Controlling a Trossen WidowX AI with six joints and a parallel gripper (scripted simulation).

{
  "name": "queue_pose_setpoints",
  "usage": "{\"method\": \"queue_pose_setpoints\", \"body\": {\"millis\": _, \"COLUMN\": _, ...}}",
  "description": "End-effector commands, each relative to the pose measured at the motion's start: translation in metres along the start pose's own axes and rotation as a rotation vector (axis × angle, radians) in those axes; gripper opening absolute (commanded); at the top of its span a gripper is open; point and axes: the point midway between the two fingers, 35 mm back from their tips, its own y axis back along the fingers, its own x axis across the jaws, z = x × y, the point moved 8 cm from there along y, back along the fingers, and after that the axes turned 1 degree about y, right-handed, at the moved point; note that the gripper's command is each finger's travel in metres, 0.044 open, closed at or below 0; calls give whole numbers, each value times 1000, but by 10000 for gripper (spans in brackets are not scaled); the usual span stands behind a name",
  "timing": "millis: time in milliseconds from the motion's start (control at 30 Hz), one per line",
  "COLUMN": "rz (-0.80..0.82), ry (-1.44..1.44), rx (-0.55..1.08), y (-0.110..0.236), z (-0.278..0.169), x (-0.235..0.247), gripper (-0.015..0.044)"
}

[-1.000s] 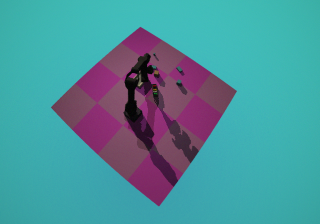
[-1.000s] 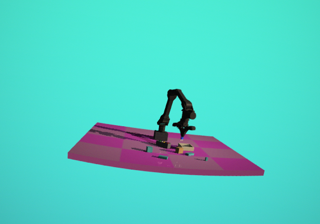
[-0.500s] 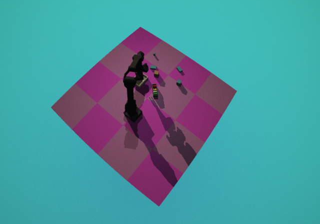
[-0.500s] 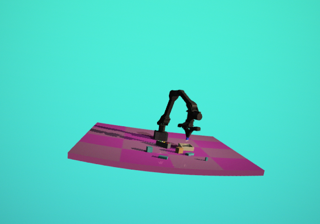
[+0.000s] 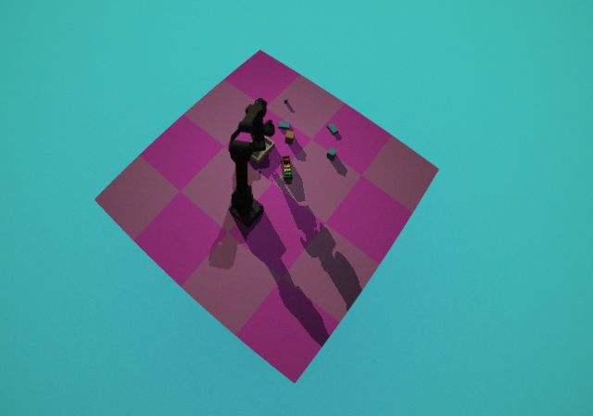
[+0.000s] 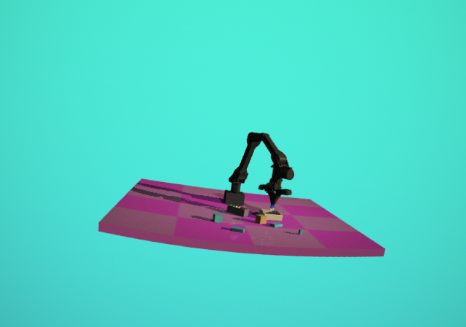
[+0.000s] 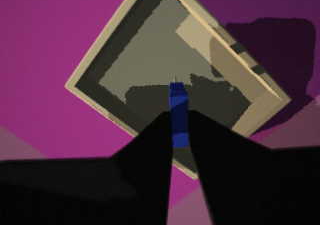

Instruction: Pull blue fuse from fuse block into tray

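From the top, the arm (image 5: 244,162) is bending over the tray (image 5: 266,149), hiding most of it and the blue fuse. The fuse block (image 5: 286,168) is sitting just at the tray's 4 o'clock, showing red, yellow, white and green fuses. A tan cube (image 5: 289,135) and four teal blocks are lying on the tabletop (image 5: 157,220) toward 1 to 3 o'clock of the tray.

From the exterior, the gripper (image 6: 272,205) is pointing down with the blue fuse (image 6: 271,206) hanging above the tray (image 6: 271,215), apart from its floor. The fuse block (image 6: 237,210) is standing at the tray's 9 o'clock, the tan cube (image 6: 261,218) a little apart from the tray's near corner.

At the wrist, the gripper (image 7: 180,121) is clamping the blue fuse (image 7: 179,105), a narrow upright bar with a thin metal tip. Below it, the tray (image 7: 100,60) is lying turned like a diamond, holding only shadow.
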Motion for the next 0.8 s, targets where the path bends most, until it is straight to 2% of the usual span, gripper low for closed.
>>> {"method": "queue_pose_setpoints", "body": {"millis": 0, "rz": -11, "ry": -5, "rx": 2, "y": -10, "z": -1, "x": -2, "gripper": 0}}
{"method": "queue_pose_setpoints", "body": {"millis": 300, "rz": -11, "ry": -5, "rx": 2, "y": -16, "z": -1, "x": -2, "gripper": 0}}
{"method": "queue_pose_setpoints", "body": {"millis": 700, "rz": -4, "ry": 0, "rx": 1, "y": -13, "z": 0, "x": -1, "gripper": 315}}
{"method": "queue_pose_setpoints", "body": {"millis": 767, "rz": -6, "ry": -2, "rx": 1, "y": -1, "z": 0, "x": -1, "gripper": 330}}
